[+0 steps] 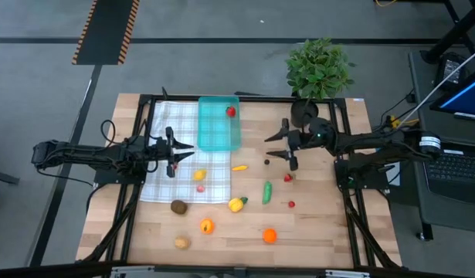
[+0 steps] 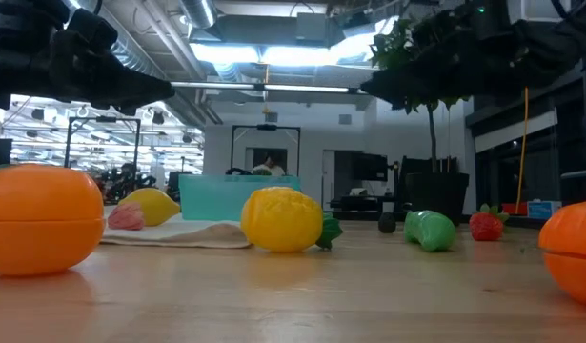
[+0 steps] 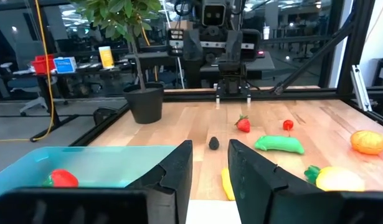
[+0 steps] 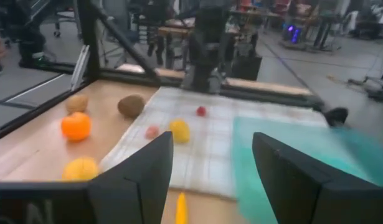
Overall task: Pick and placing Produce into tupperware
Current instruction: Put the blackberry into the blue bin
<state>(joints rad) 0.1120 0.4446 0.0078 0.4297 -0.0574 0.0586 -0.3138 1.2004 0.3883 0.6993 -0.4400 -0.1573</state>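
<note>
Overhead, wooden table (image 1: 322,232) carries checked cloth (image 1: 167,127), tupperware (image 1: 214,135); left claw (image 1: 174,152) narrowly parted, empty; right claw (image 1: 287,144) open, empty.

- From above we see even, soft light over the wooden table (image 1: 314,232); shadows under the produce are faint and short.
- At table height we're looking into bright ceiling lights (image 2: 273,52), so both arms read as dark silhouettes.
- The nearest orange pieces (image 2: 40,219) loom large and slightly soft.
- Our right wrist view is smeared: the tupperware (image 4: 303,155) blurs into a teal wash.
- Our left wrist view is crisp, with reflections on the glass walls behind.
</note>
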